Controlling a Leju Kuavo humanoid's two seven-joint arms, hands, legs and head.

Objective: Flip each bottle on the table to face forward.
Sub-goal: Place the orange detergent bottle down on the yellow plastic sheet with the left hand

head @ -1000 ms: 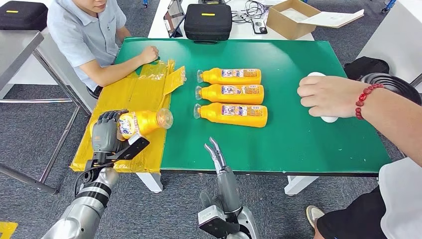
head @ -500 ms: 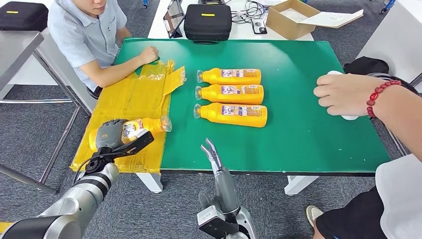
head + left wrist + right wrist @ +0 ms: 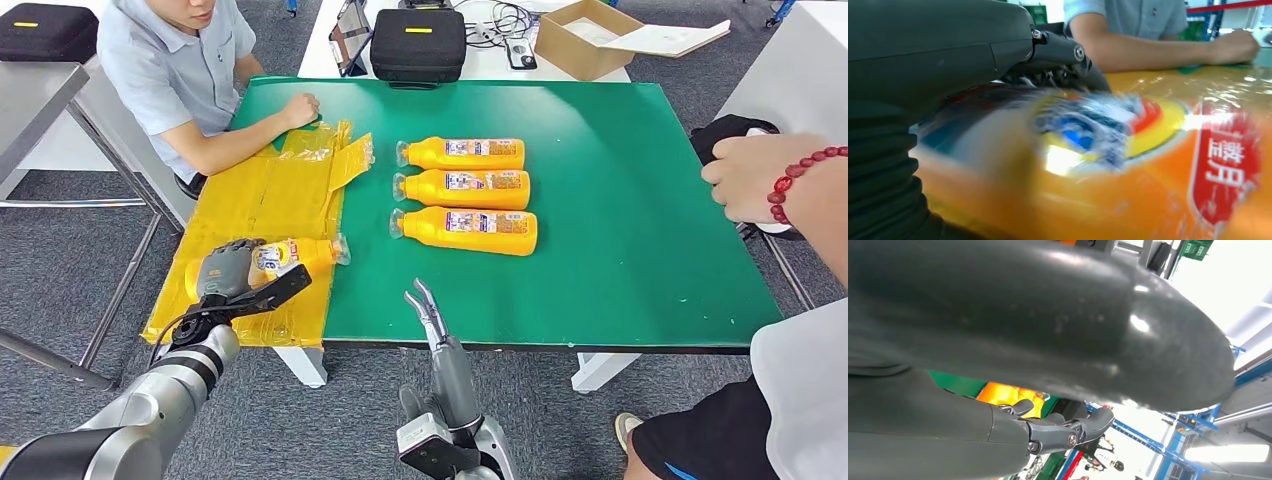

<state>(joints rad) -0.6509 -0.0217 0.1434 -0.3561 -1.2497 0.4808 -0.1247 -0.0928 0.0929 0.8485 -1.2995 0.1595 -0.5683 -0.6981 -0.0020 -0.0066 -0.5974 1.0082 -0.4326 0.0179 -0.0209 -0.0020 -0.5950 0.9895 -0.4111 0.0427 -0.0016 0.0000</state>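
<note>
- Left hand (image 3: 228,270) grips an orange bottle (image 3: 290,256), fingers (image 3: 236,247) wrapped round its lower body; left wrist view confirms the wrap, label (image 3: 1118,130) blurred but facing the camera.
- Change: a second ago the bottle is held higher and tilted, cap end up; now it is lower and lies almost flat over the yellow taped sheet (image 3: 265,195) at the worktop's left edge, cap (image 3: 341,249) pointing toward the green mat. The lowering looks nearly done between the half-second frame and now.
- Cannot tell if the bottle is touching the sheet yet or just above it.
- Judgement: this is the set-down end of a flip; label side shows upward in head view, so the turn seems made and release is likely next.
- Right hand (image 3: 432,312) hovers at the near edge of the green worktop (image 3: 620,270), fingers straight and apart, holding nothing; barely moved over the second.
- Three orange bottles (image 3: 463,187) lie in a row mid-worktop, labels up, caps left, unchanged.
- Person's hand with red bead bracelet (image 3: 755,175) has pulled back from the worktop to its right edge.
- Seated person's fist (image 3: 298,108) rests at the far left corner, same place.
</note>
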